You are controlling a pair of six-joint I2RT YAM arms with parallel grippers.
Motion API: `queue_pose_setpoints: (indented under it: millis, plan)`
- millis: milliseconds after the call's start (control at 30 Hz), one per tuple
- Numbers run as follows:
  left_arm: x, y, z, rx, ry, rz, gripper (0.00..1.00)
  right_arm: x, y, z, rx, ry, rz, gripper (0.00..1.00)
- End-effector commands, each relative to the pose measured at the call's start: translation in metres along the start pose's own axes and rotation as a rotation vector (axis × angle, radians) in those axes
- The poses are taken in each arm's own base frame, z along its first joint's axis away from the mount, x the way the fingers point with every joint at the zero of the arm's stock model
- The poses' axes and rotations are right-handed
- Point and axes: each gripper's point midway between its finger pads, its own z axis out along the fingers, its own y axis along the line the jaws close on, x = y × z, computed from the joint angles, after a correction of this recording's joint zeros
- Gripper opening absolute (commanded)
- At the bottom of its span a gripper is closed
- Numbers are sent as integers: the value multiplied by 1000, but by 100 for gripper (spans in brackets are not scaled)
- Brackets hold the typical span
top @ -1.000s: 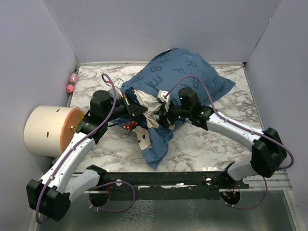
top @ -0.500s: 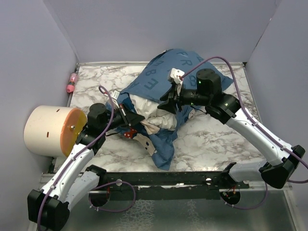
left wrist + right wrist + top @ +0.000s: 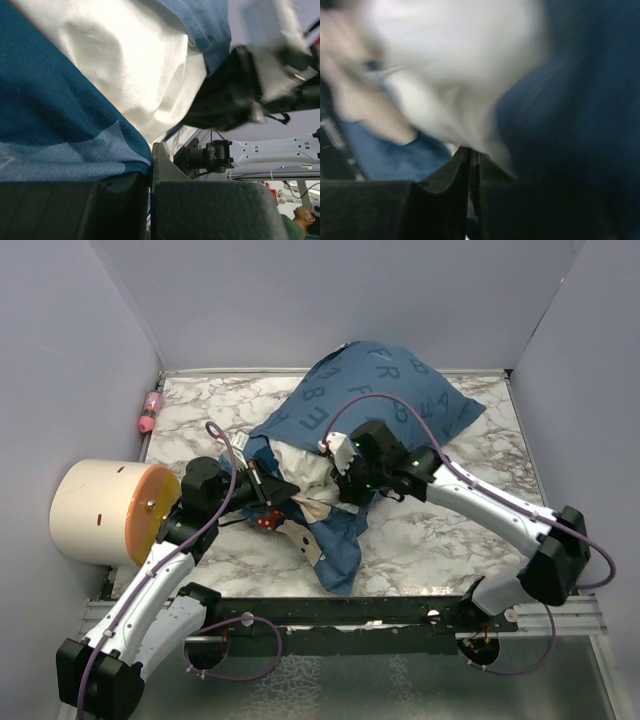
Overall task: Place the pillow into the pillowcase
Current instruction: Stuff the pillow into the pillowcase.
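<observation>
Although the pillowcase [image 3: 390, 390] covers most of the pillow [image 3: 310, 465], a white end lies bare just beyond the jaws; left jaws pinch the hem, right jaws pressed together.

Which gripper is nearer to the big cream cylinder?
The left gripper, at the pillowcase end facing the cylinder; the right gripper is farther away.

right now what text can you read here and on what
"F", "R", "B", "E": single dark letters scattered over the pillowcase.
No text shows on the visible part of the pillow.
Both wrist views show no text.
</observation>
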Motion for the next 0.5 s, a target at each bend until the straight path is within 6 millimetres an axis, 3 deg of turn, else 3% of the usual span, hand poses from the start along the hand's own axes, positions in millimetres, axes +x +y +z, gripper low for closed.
queue_pose_setpoints:
  millis: [0,133,200,267,333,400,467]
  plan:
    - [-13,-41,-15,125,-29,107,0,-14,-87,16,432,36,95,3]
    - [-3,-44,-23,129,10,110,0,-75,-106,32,458,-117,51,3]
    - [-2,-52,-27,158,12,102,0,-70,-111,62,430,-79,23,4]
    - [-6,-65,-30,198,-2,98,0,-30,-101,106,321,66,29,4]
    - [-17,-85,-37,249,-38,106,0,24,-72,145,157,160,66,4]
    - [-29,-108,-46,309,-92,112,0,68,-38,160,24,177,122,5]
    - [-46,-127,-55,337,-164,128,0,106,-12,158,-64,205,171,7]
